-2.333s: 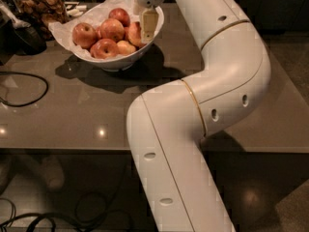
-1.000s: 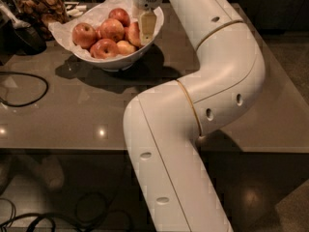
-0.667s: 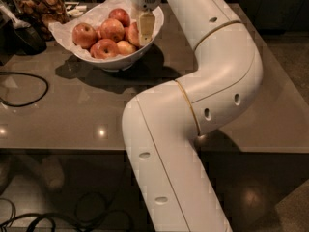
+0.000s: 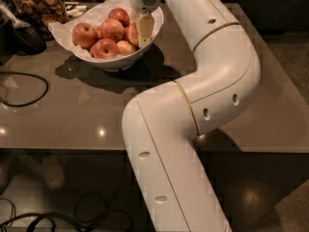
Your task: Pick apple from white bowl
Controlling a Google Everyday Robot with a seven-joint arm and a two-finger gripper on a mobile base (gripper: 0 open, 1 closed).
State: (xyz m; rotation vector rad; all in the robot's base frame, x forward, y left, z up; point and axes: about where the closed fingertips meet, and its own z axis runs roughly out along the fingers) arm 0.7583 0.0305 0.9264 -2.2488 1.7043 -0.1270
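The white bowl (image 4: 108, 62), lined with crinkled white paper, stands at the back left of the grey table and holds several red-orange apples. My gripper (image 4: 144, 32) reaches straight down into the right side of the bowl. It sits against a large red-orange apple (image 4: 131, 33) at the bowl's right rim and hides part of it. Other apples lie to the left (image 4: 85, 35) and in the middle (image 4: 112, 29). A smaller, paler apple (image 4: 125, 47) lies at the front. My white arm (image 4: 212, 81) bends across the middle of the view.
A glass jar of brown snacks (image 4: 39, 7) stands behind the bowl at the far left. A dark object (image 4: 25, 36) lies beside it. A black cable (image 4: 26, 88) loops on the table's left side. The table's front edge (image 4: 72, 149) runs below.
The arm has shifted slightly to the left and the gripper has sunk a little lower in the bowl. The apples have not visibly moved.
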